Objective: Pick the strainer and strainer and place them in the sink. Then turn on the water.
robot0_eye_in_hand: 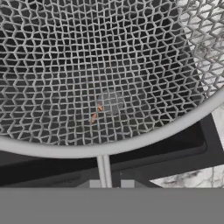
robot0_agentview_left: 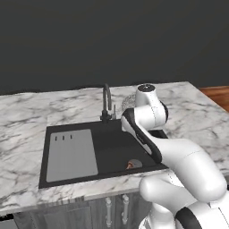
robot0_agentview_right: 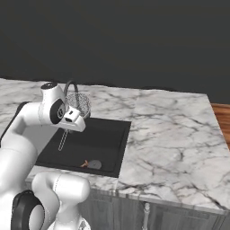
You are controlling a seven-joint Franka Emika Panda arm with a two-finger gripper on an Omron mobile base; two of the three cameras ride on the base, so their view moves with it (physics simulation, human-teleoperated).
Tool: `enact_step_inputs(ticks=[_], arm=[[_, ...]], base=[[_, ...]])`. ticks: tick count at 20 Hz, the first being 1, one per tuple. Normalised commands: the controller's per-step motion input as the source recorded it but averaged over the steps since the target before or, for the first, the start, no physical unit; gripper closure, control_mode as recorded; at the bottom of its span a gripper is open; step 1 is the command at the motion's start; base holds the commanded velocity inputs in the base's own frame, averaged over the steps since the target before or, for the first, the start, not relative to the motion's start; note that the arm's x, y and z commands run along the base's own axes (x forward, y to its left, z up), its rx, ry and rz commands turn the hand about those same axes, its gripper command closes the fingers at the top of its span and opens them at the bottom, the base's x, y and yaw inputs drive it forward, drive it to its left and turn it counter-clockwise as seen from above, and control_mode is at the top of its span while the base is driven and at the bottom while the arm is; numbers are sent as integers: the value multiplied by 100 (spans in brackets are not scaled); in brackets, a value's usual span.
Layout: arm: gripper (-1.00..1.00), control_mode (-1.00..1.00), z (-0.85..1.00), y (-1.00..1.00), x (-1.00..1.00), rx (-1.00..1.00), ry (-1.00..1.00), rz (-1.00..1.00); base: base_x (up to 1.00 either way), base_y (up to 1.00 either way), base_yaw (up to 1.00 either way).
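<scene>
Jaws [robot0_agentview_right: 68,127] pressed together, pinching thin wire handle of round silvery wire-mesh strainer [robot0_agentview_right: 79,103]. Strainer held above large black rectangular recessed sink [robot0_agentview_left: 112,147], beside slim black gooseneck tap [robot0_agentview_left: 106,102]. Second small grey round thing with orange bit [robot0_agentview_right: 93,164] lying on basin floor; too small to identify. One flat grey drainboard panel [robot0_agentview_left: 71,154] at sink's left. White-grey marble bench [robot0_agentview_right: 170,134] surrounds sink.
</scene>
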Motion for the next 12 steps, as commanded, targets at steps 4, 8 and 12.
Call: enact_step_inputs(ticks=[4, 8, 12], arm=[[100, 100, 0, 0, 0, 0, 0, 0], [100, 100, 0, 0, 0, 0, 0, 0], [100, -100, -41, -6, 6, 4, 0, 0]], base=[[0, 0, 0], [0, -5, 0], [0, 0, 0]])
